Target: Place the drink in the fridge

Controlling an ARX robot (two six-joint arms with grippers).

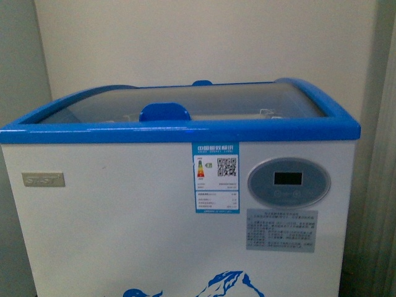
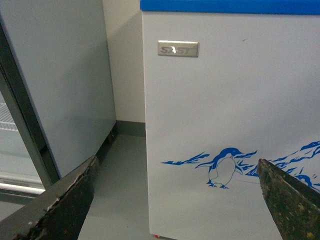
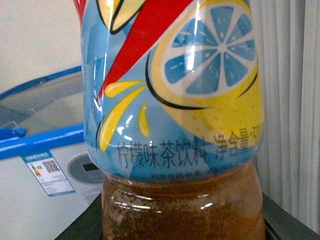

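The fridge is a white chest cooler with a blue top rim, a curved glass lid with a blue handle, an oval grey display and a blue mountain decal. The lid looks shut. Neither arm shows in the front view. My right gripper is shut on the drink, a bottle of brown liquid with a red, yellow and light-blue label; its cap is out of view. The fridge shows behind it. My left gripper is open and empty, low before the fridge's front with its penguin decal.
A tall grey-white upright refrigerator stands left of the chest cooler, with grey floor between them. A cream wall is behind the cooler. A pale curtain hangs on the right side.
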